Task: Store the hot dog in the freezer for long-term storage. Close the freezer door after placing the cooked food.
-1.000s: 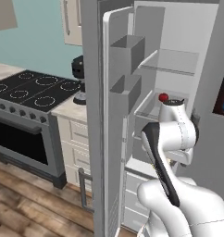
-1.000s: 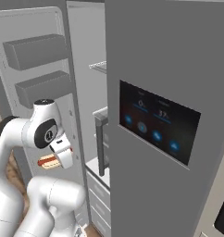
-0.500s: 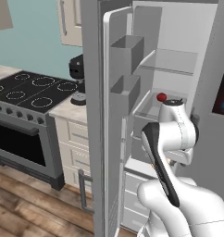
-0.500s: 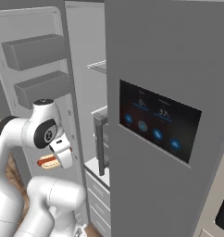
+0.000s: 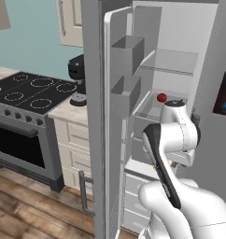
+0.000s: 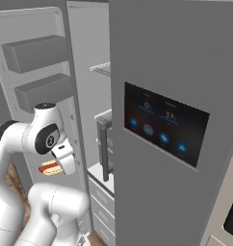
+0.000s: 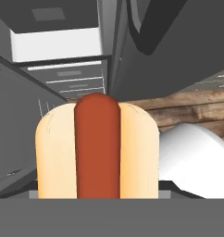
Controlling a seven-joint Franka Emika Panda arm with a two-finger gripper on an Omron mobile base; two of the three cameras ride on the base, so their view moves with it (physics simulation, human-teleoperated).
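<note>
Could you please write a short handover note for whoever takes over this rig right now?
Gripper: shut on the hot dog, held low beside the arm; the hand view shows it end-on.
Freezer: open, its shelves and drawers in sight.
Freezer door: swung wide open, bins on its inner face.
Done: hot dog picked up, door open.
Left: carry the hot dog into the freezer, set it on a shelf, release, withdraw, then shut the door.
</note>
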